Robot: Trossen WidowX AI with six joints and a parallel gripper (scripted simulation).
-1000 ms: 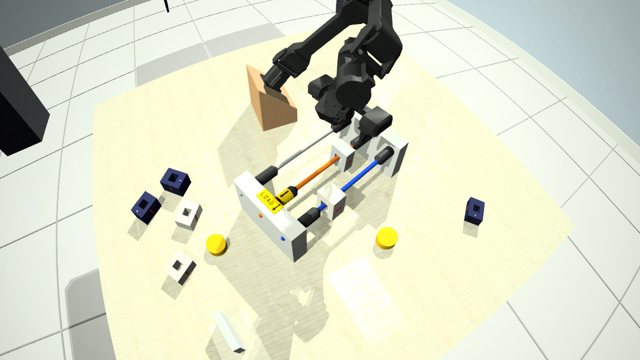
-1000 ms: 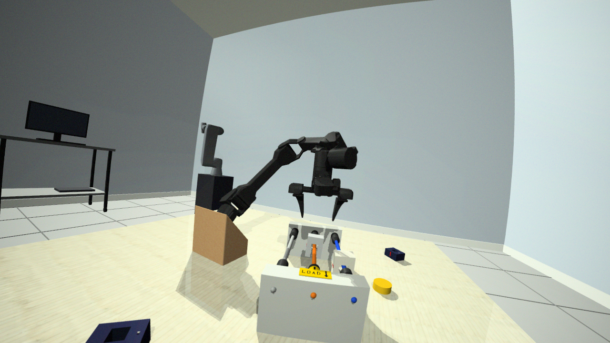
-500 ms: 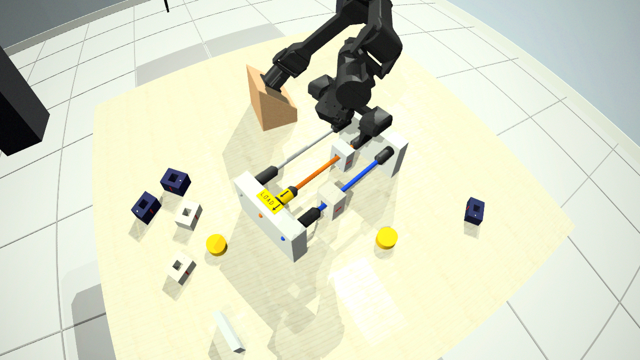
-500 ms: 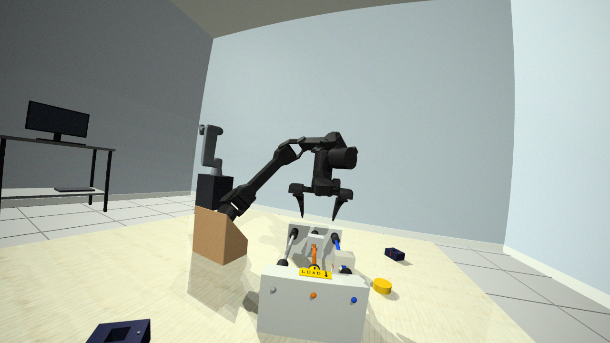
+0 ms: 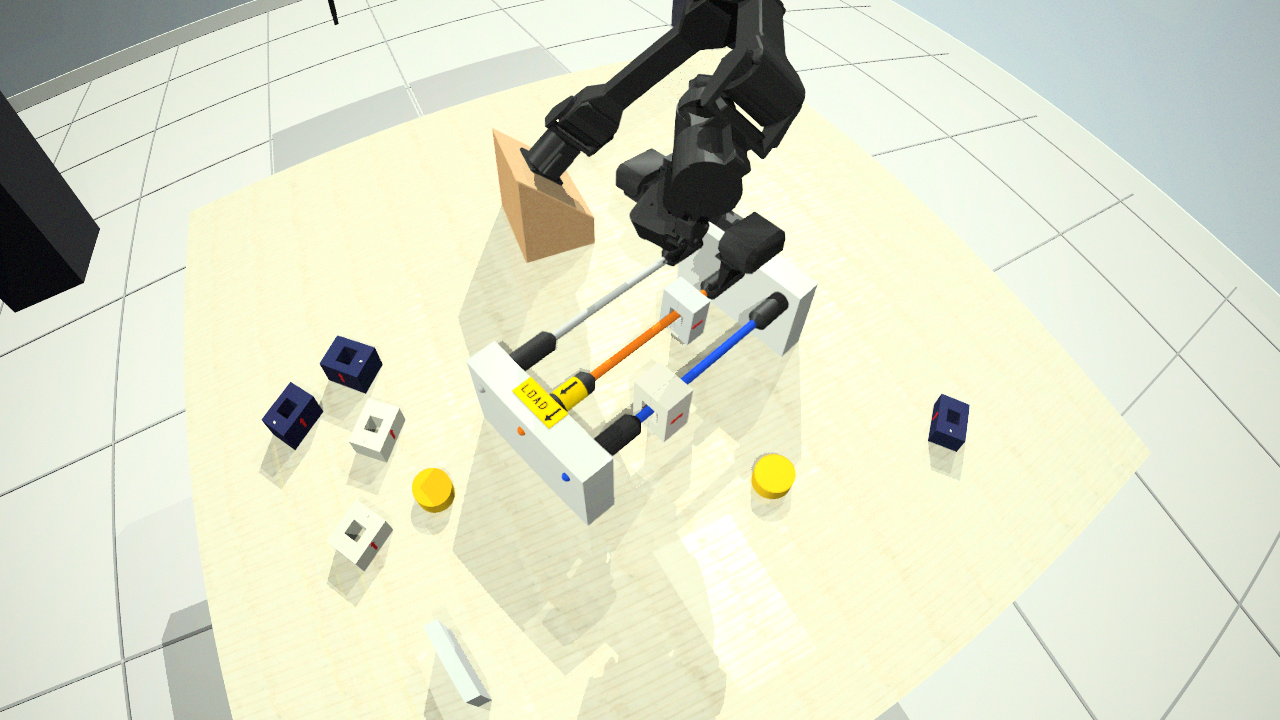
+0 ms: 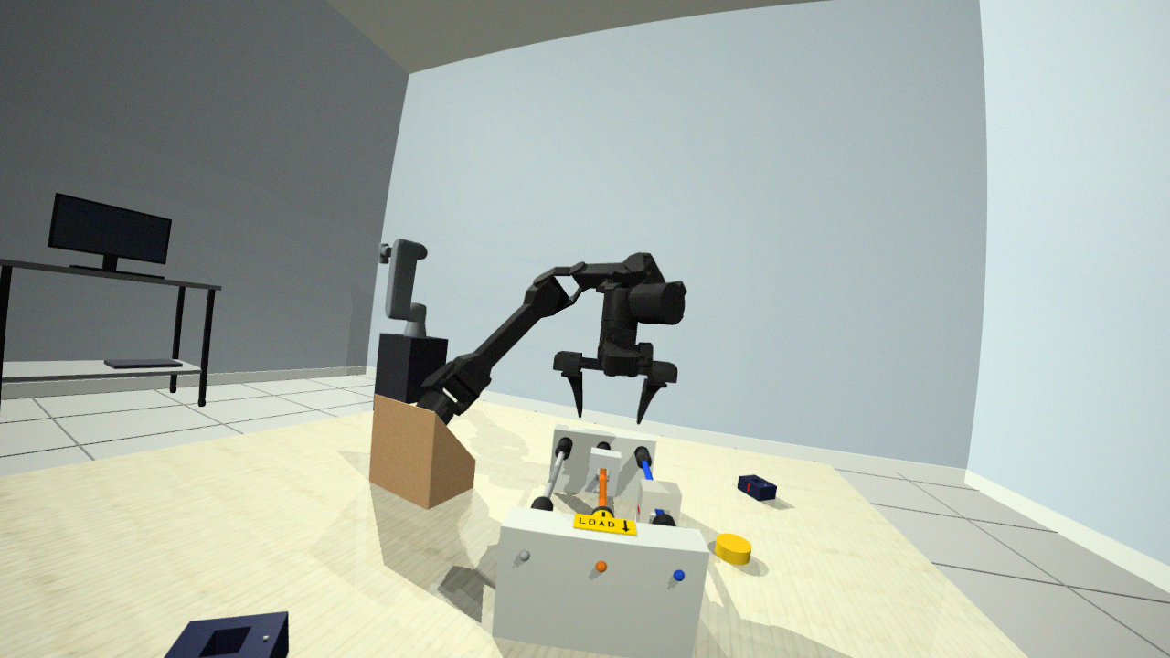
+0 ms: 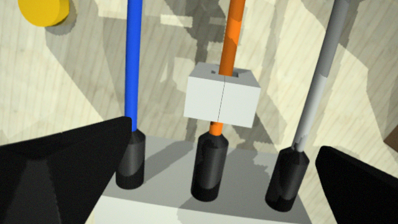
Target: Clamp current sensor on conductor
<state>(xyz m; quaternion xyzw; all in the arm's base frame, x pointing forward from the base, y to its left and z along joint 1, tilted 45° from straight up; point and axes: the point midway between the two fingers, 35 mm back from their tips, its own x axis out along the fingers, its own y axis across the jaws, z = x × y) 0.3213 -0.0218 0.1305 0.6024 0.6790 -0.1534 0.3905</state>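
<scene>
Two navy blocks [image 5: 291,415] [image 6: 273,642] lie at the left of the desk [image 5: 268,241] [image 6: 164,507]. Next, a yellow disc [image 5: 433,488] rests near the stand. The LOAD marker [image 5: 538,402] [image 6: 604,524] sits atop the stand's near end plate. The current sensor [image 5: 686,310] [image 6: 605,460] [image 7: 220,101] encloses the orange conductor [image 5: 633,346] [image 6: 602,484] [image 7: 233,40], halves meeting at a thin seam; latch engagement and arrow direction cannot be verified. The pincer [image 5: 690,275] [image 6: 609,419] [image 7: 226,140] is positioned above, fingers wide apart, gripping nothing. At far right lies another navy block [image 5: 948,420] [image 6: 756,487].
</scene>
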